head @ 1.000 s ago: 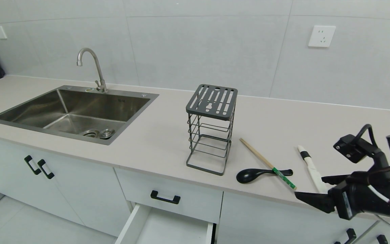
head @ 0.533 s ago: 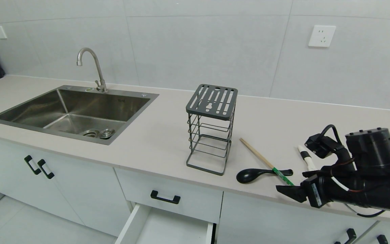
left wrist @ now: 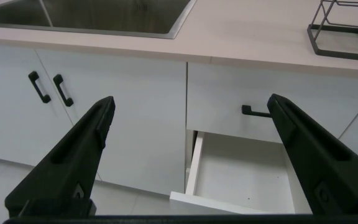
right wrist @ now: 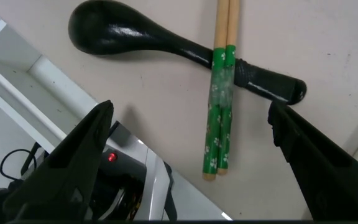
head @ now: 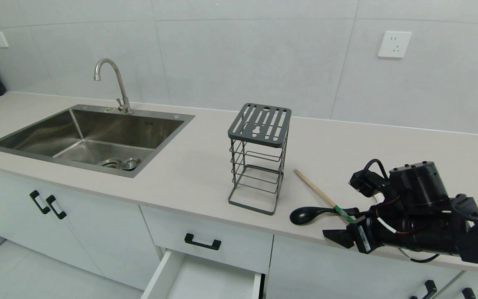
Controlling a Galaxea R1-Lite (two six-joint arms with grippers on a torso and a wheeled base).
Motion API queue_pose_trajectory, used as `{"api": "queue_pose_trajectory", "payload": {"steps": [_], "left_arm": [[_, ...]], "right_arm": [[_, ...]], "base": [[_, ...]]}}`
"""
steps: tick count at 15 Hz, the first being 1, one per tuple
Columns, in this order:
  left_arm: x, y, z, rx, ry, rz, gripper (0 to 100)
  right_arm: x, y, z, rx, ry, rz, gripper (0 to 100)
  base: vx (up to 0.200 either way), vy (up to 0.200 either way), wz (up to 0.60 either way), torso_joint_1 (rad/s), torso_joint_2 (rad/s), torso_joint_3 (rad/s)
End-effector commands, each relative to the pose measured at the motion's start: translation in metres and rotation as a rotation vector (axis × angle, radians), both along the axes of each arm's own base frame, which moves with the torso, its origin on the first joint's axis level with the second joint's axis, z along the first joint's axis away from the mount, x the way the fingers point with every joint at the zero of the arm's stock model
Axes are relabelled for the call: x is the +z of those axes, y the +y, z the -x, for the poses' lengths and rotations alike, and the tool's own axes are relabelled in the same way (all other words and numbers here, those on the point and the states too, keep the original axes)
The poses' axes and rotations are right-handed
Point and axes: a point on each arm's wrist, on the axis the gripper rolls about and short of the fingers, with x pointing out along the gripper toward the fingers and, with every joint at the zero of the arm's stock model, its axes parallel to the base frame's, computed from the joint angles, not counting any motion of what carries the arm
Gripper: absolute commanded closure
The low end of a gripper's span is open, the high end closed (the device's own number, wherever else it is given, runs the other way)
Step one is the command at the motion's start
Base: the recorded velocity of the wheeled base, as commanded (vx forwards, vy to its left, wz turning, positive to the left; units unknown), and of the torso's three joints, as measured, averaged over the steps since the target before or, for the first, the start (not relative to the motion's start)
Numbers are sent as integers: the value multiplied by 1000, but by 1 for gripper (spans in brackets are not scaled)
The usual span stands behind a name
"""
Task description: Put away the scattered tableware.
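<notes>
Right gripper [right wrist: 190,111], jaws spread wide and empty, poised over the pair of chopsticks [right wrist: 222,87], which lies on the countertop [head: 189,166] just right of the wire cutlery rack [head: 257,158], its green ends crossing the handle of the black spoon [right wrist: 135,37]. For a clean pick, lower the fingers astride both sticks on the green ends away from the rack, clear of the spoon, then close. Left gripper [left wrist: 191,102], likewise open and empty, hangs low, left of the rack.
</notes>
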Motion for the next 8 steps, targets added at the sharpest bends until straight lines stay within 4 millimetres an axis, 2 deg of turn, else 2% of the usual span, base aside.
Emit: {"api": "queue_pose_trajectory", "payload": {"steps": [1,6,7,8], "left_arm": [[0,0,0,0,0,0,0],[0,0,0,0,0,0,0],[0,0,0,0,0,0,0],[0,0,0,0,0,0,0]], "right_arm": [[-3,2,-2,-3,12,1,0],[-4,5,-6,-12,15,-6,0],[-5,5,-7,-12,13,-6,100],[-6,6,-9,-13,10,-6,100]], "base": [[0,0,0,0,0,0],[0,0,0,0,0,0],[0,0,0,0,0,0],[0,0,0,0,0,0]]}}
